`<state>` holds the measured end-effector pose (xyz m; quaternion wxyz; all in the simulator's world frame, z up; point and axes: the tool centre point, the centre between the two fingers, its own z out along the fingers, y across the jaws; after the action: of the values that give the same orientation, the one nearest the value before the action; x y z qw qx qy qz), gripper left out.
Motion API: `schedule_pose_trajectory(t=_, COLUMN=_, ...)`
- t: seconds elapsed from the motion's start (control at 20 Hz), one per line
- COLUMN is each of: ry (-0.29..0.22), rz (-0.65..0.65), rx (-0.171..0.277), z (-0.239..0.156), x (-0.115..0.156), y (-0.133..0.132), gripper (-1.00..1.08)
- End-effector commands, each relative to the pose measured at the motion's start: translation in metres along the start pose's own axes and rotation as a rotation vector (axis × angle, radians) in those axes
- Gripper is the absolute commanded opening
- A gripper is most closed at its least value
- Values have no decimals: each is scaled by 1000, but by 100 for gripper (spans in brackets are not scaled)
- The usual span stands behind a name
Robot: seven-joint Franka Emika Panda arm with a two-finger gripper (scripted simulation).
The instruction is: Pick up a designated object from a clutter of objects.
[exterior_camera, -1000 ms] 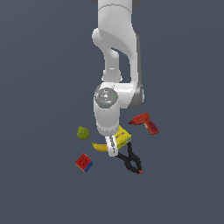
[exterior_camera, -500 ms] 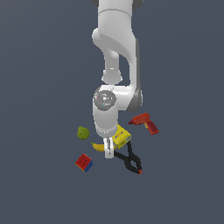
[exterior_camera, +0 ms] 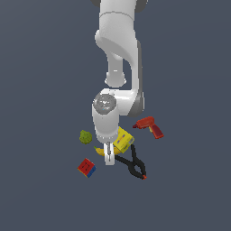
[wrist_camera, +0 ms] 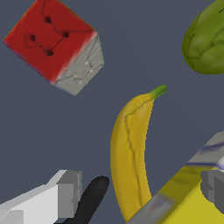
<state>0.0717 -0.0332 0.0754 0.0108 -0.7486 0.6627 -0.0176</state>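
The banana (wrist_camera: 129, 153), yellow with a green stem and a dark tip, lies on the floor among the clutter. In the exterior view only part of the banana (exterior_camera: 99, 151) shows, just to the exterior view's left of my gripper (exterior_camera: 108, 156), which hangs low right over it. The wrist view shows my gripper (wrist_camera: 140, 190) open, one finger (wrist_camera: 63, 194) on each side, the banana lying between them. Nothing is held.
A yellow box (exterior_camera: 123, 139) touches the banana, and its edge (wrist_camera: 192, 197) crosses between the fingers. A black clamp (exterior_camera: 133, 164) lies close by, its handle (wrist_camera: 89, 199) beside one finger. Red-blue cube (exterior_camera: 86, 167), green lumpy ball (exterior_camera: 85, 136) and red toy drill (exterior_camera: 150, 127) surround them.
The arm has lowered the gripper toward the banana, shifting slightly to the exterior view's left. The yellow box has moved slightly; the other objects have not moved.
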Motion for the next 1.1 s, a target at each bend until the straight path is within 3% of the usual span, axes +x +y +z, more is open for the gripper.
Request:
schedule_pose_trajectory(t=0.0, ry=-11, rz=-18, rx=-35, z=31, x=-16, y=11, gripper=100)
schedule_pose_trajectory(t=0.45, ry=-13, rz=-20, rx=-39, z=56, x=-20, y=13, gripper=100)
schedule_pose_trajectory(t=0.5, ry=-13, rz=-20, rx=-39, z=56, x=-20, y=13, gripper=-100)
schedule_pose_trajectory(t=1.05, ry=-11, rz=-18, rx=-35, z=54, x=-18, y=11, gripper=-100)
